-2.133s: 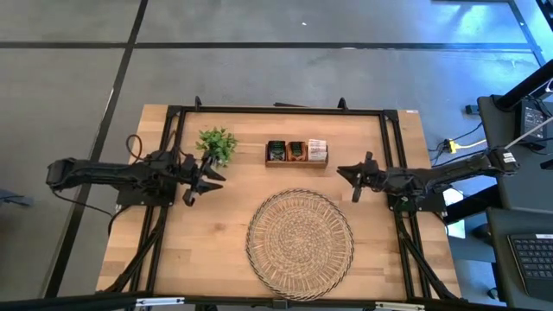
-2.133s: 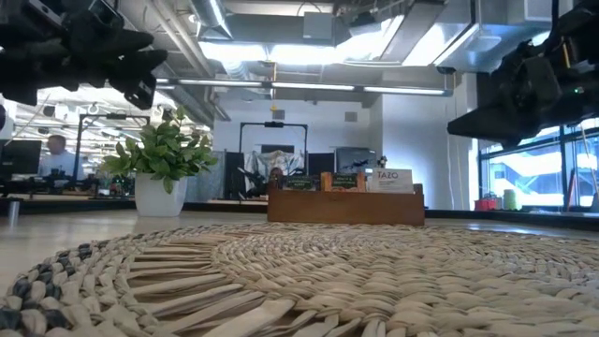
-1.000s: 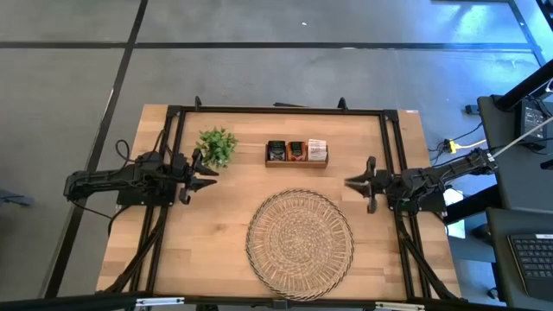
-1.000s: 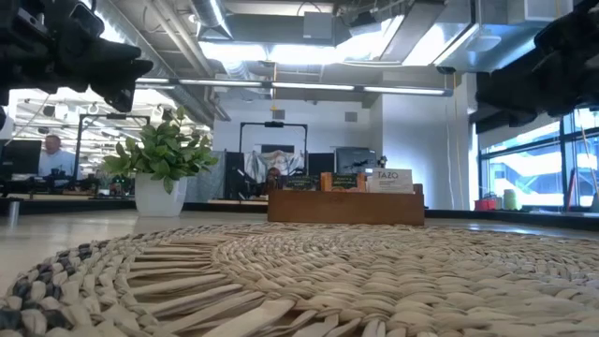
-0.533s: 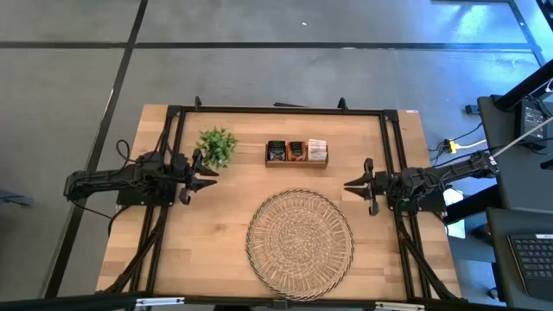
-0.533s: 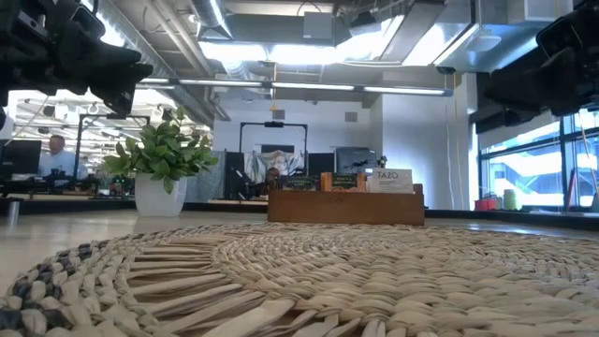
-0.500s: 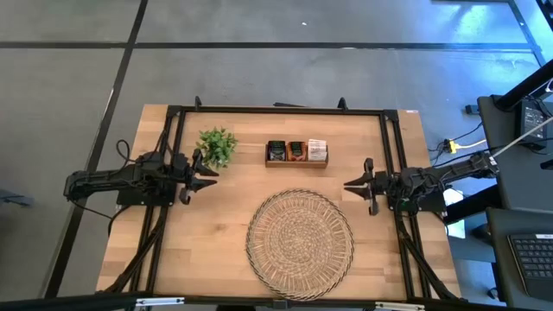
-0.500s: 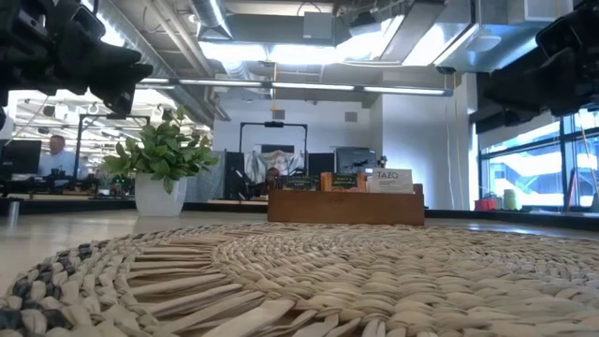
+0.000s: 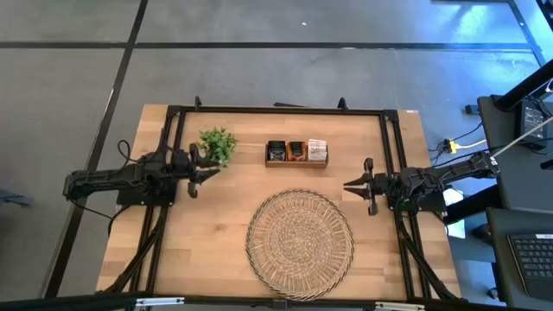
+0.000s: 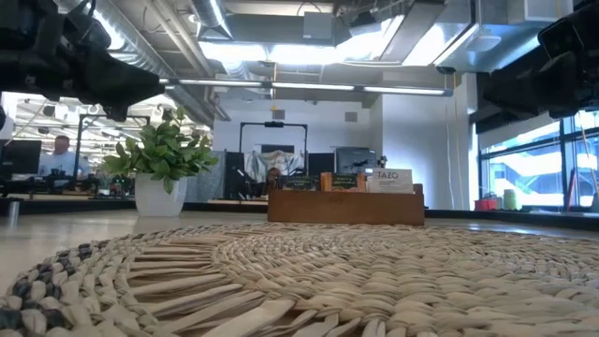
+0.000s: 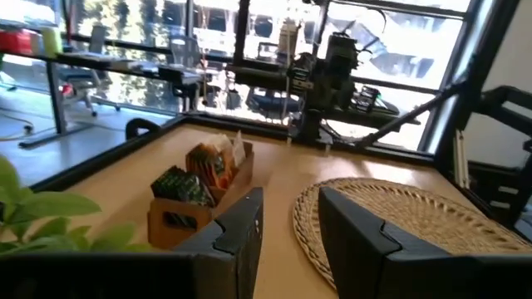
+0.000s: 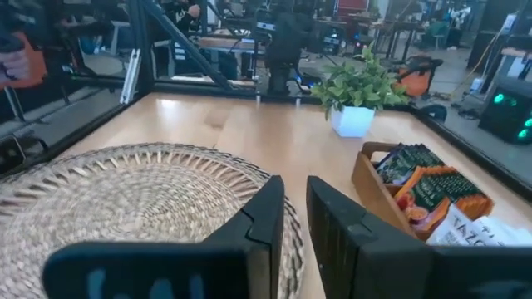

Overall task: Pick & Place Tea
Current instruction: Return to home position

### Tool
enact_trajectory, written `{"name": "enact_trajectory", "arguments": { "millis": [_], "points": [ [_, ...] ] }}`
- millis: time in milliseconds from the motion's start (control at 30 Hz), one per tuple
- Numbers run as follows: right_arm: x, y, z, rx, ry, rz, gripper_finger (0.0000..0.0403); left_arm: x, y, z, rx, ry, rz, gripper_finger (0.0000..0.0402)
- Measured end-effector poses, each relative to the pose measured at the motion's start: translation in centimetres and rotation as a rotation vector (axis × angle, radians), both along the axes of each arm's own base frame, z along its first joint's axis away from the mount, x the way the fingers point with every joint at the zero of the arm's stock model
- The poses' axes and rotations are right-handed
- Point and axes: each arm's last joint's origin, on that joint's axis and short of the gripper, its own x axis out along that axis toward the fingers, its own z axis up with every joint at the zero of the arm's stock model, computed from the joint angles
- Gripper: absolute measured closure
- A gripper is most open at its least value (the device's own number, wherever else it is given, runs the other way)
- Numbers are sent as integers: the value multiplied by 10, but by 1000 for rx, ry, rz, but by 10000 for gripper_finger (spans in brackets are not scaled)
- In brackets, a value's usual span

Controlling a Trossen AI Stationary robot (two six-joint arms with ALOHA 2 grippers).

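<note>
The woven tray (image 9: 300, 244) is lying nearest, bare of sachets. Behind it the tea (image 9: 296, 150) is standing in the wooden box (image 9: 296, 162), whose long axis is running left to right. The left gripper (image 9: 206, 169), fingers spread and empty, is hovering by the plant (image 9: 217, 142), while the right gripper (image 9: 357, 184), fingers slightly parted and empty, is waiting marginally nearer.

Woven tray (image 9: 300, 234) sits near-centre on table (image 9: 216, 225), nothing on it. Wooden box (image 9: 296, 153) far of tray, tea sachets (image 9: 297, 150) standing in its three compartments. Plant (image 9: 217, 143) left of box, well apart. You have left gripper (image 9: 204, 169) just near of plant; right gripper (image 9: 358, 185) right of tray, near-right of box.
</note>
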Motion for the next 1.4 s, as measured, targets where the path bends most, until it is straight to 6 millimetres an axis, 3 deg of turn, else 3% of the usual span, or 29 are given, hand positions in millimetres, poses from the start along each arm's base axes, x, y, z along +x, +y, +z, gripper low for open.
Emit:
{"name": "enact_trajectory", "arguments": {
  "millis": [200, 533, 1400],
  "points": [
    [0, -3, 1, 61, -12, -105, 344, 1, 0, -2, -16, 18, -15, 288],
    [-2, -8, 4, -57, -44, -254, 344, 1, 0, -1, -17, 7, -8, 288],
    [-2, -8, 3, -14, -35, -264, 344, 1, 0, -1, -18, 7, -7, 288]
  ]
}}
